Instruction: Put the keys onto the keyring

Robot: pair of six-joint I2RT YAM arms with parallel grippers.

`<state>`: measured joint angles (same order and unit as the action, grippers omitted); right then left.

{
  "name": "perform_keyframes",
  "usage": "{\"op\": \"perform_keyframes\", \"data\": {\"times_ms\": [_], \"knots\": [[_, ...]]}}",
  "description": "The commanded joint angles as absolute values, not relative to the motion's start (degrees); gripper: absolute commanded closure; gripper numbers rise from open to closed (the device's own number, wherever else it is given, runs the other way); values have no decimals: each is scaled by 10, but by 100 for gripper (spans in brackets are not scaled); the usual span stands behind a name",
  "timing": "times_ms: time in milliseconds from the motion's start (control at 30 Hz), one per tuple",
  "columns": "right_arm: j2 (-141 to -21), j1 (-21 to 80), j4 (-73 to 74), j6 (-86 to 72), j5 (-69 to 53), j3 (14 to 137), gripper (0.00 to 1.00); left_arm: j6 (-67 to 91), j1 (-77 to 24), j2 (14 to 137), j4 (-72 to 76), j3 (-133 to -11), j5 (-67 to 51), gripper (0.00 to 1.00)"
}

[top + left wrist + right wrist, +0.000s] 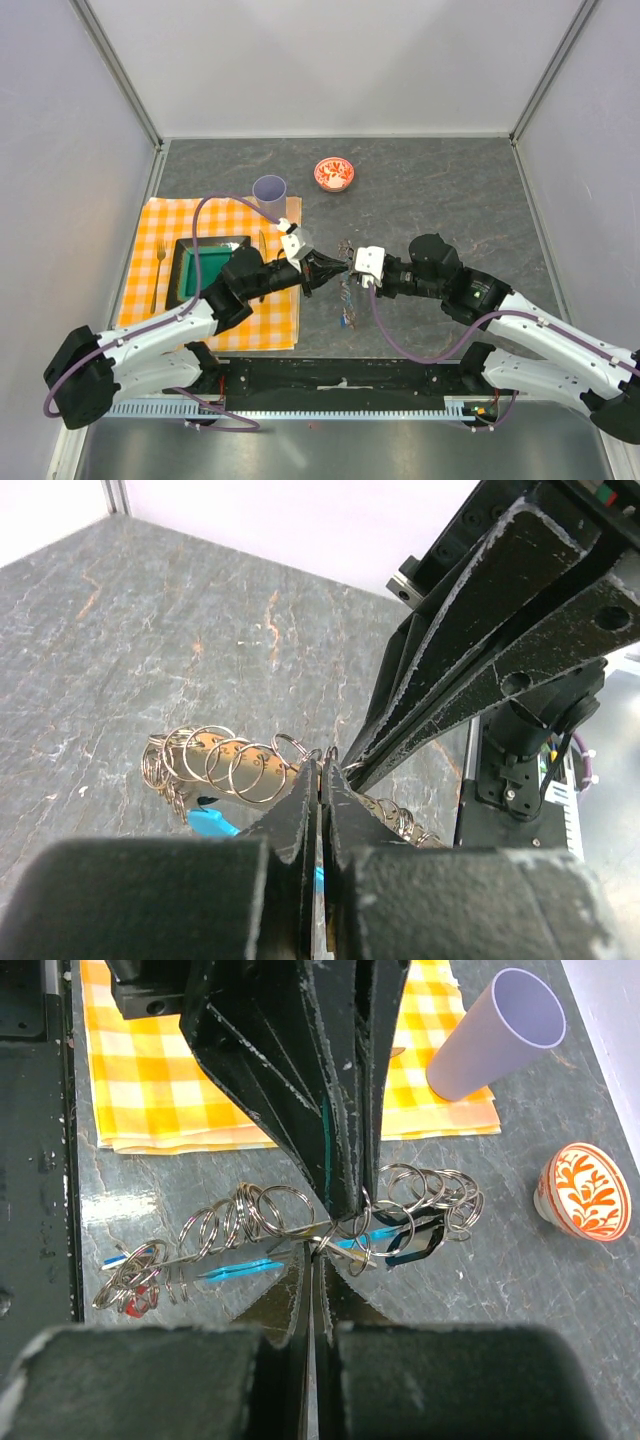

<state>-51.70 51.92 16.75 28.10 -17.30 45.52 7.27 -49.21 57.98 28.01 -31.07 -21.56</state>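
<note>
Left gripper [320, 772] and right gripper [313, 1260] meet tip to tip, both clamped on the keyring [245, 1243] wire over bare table [450, 200]. Cloth [150, 1080] edge lies close behind the left fingers. Cup [495, 1035] and bowl [585, 1192] sit farther off.

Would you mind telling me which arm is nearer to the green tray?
Left. The left arm crosses the green tray's right edge; the right arm lies well to its right.
</note>
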Motion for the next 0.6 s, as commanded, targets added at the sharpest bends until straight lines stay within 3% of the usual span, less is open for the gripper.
{"op": "perform_keyframes", "data": {"times_ms": [0,133,233,367,567], "knots": [[-517,535,139,246,-235,452,97,108,-481,581,510,-280,-156,98],[-516,535,140,207,-205,461,84,78,-482,592,555,-250,-165,98],[-509,527,139,147,-149,481,81,45,-481,602,595,-222,-179,98],[-510,487,158,115,-204,506,66,26,-482,617,681,-179,-178,98],[-533,378,135,66,-345,512,67,16,-481,643,737,-168,-201,98]]}}
